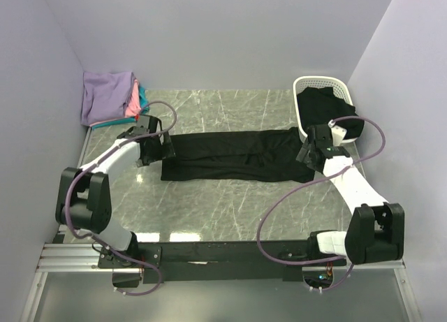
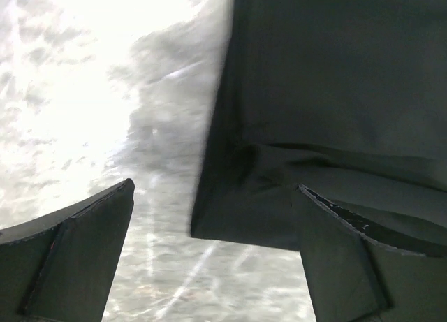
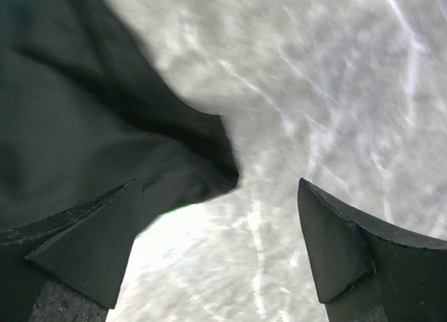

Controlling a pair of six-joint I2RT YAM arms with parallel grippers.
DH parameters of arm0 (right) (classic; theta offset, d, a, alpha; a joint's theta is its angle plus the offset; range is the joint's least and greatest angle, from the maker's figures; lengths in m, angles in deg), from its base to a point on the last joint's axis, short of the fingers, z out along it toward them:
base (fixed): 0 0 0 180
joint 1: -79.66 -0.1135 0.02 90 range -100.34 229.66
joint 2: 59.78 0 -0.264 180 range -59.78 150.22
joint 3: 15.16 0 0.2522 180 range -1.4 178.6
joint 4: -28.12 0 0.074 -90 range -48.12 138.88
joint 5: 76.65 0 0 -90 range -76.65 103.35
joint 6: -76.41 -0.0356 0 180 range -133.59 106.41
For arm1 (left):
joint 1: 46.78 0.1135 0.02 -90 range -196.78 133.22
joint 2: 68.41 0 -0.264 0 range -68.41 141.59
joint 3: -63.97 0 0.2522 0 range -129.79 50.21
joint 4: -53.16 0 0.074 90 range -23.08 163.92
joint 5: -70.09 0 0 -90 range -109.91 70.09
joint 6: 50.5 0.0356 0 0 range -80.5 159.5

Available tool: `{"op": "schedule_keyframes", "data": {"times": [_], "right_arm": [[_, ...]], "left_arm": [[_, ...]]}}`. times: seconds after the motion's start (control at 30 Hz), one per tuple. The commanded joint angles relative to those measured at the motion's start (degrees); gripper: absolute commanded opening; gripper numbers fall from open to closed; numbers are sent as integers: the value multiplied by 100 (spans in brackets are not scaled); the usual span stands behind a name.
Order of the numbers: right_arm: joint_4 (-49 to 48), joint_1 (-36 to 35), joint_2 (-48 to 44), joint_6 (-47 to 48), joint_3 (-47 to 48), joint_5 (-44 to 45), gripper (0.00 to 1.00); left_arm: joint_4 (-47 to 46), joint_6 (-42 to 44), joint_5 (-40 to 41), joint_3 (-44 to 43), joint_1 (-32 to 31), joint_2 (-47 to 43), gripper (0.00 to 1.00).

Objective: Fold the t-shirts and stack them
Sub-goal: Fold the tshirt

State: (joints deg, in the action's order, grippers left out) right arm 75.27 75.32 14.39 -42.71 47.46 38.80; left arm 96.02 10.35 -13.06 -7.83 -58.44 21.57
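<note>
A black t-shirt [image 1: 234,156] lies spread across the middle of the marble table, folded lengthwise into a long band. My left gripper [image 1: 159,153] is open at its left end; the left wrist view shows the shirt's corner [image 2: 237,210] between the fingers. My right gripper [image 1: 307,156] is open at its right end; the right wrist view shows a cloth edge [image 3: 202,161] beside the left finger. Folded lavender [image 1: 106,95], pink [image 1: 133,98] and teal shirts sit stacked at the back left. More black shirts [image 1: 328,109] fill the basket.
The white perforated basket [image 1: 323,83] stands at the back right, against the wall. Lavender walls close in the table on three sides. The metal rail with the arm bases [image 1: 209,255] runs along the near edge.
</note>
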Motion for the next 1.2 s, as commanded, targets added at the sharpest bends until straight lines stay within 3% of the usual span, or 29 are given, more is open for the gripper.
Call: {"op": "schedule_keyframes", "data": {"times": [0.0, 0.1, 0.2, 0.33, 0.6, 0.77, 1.17], "right_arm": [[-438, 21, -158, 258, 317, -812, 96], [-816, 21, 184, 390, 378, -1831, 90], [-1088, -23, 632, 364, 527, -2525, 87], [-1396, -137, 1106, 346, 668, -3125, 87], [-1230, -559, 1871, 715, 1511, -3275, 86], [-703, -1067, 2391, 829, 2162, -2644, 86], [-149, -1737, 2892, 768, 2505, -1351, 81]], "left_arm": [[-395, 84, -833, -269, -117, -507, 99], [-975, 50, -1930, -269, -240, -560, 100], [-1371, -100, -2450, -374, -442, -140, 99], [-1530, -170, -2408, -559, -793, 388, 99], [-1689, -179, -2232, -700, -1005, 1030, 99], [-1566, -109, -2065, -805, -1049, 1224, 99], [-1434, -12, -1907, -902, -1058, 1294, 99]]}}
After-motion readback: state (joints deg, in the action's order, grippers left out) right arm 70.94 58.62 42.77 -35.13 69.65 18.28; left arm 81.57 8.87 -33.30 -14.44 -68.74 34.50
